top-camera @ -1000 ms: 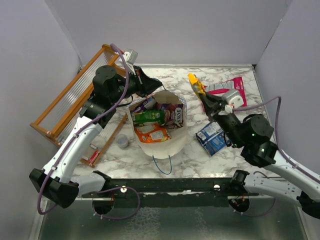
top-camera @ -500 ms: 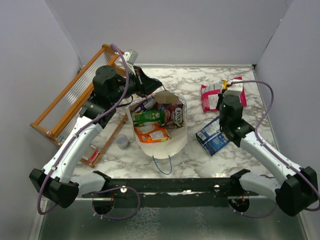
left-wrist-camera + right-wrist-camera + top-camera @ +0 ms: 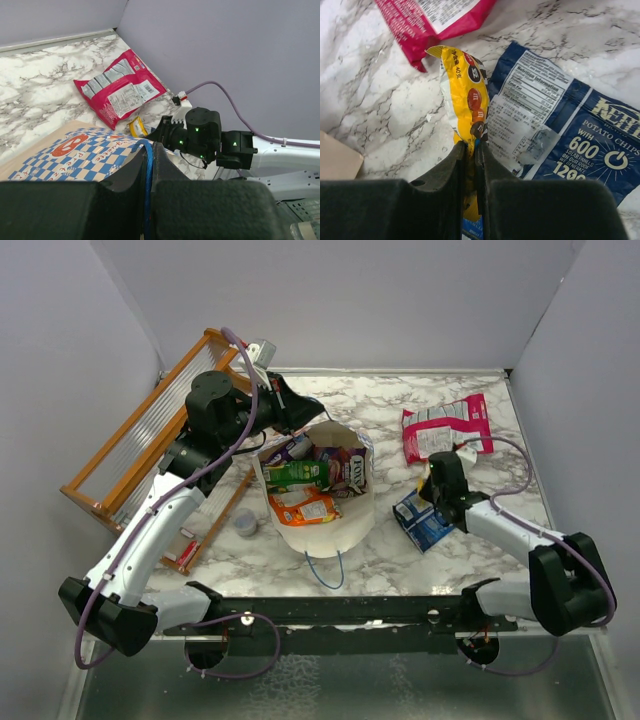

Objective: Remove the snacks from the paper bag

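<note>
The paper bag gapes upward at the table's middle, showing its cream inside. A green packet, an orange packet and a purple packet lie in it. My left gripper is at the bag's far rim, shut on its blue string handle; the checkered outside shows below. My right gripper is low over the table, shut on the yellow packet. That packet hangs over the blue packet and also shows in the left wrist view. The pink-red pouch lies behind them.
An orange wooden rack leans at the left wall. A small grey-blue cup stands left of the bag. The bag's second blue handle hangs at its near side. Walls close in at the back and right.
My right gripper has come down and toward the near side with the yellow packet, from above the pink-red pouch to just over the blue packet. The left arm and bag have not moved.
</note>
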`<move>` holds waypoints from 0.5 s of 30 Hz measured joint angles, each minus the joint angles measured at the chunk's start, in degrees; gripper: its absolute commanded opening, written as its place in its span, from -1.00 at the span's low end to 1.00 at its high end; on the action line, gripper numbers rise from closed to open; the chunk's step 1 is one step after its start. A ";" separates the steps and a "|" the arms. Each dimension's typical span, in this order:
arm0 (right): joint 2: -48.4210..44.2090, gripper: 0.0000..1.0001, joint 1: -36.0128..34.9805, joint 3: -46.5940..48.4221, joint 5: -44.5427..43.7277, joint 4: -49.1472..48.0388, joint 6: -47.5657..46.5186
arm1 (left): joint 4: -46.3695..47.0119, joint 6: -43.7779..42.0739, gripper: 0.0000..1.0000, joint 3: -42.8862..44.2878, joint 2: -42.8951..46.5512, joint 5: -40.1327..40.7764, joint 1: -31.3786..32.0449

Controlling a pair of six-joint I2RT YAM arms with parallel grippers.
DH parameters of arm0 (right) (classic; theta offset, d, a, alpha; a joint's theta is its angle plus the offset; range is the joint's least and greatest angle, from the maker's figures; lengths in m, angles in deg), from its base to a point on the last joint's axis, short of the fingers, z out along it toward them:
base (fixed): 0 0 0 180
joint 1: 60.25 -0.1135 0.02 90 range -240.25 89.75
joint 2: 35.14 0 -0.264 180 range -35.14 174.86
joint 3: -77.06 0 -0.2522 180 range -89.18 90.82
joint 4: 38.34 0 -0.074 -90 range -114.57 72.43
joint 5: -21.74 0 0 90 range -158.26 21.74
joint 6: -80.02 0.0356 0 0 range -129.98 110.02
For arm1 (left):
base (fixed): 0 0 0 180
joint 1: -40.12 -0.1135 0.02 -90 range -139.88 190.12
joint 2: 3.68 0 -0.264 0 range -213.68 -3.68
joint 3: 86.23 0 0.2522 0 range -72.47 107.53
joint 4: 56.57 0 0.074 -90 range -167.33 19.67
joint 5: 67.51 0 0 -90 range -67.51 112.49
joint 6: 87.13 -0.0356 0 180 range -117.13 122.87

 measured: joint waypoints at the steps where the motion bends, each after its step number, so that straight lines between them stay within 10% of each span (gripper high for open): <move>1: 0.00 -0.35 0.68 0.00 0.02 0.00 0.94 | 0.00 0.00 -1.00 0.00 0.00 0.00 0.00; 6: -3.04 0.66 2.91 -0.28 -0.42 1.57 3.02 | 0.00 0.02 -1.00 0.00 0.00 -0.04 0.00; 15: -23.19 0.71 2.97 1.84 4.76 0.83 -10.19 | 0.00 0.02 -1.00 0.00 0.00 -0.39 0.00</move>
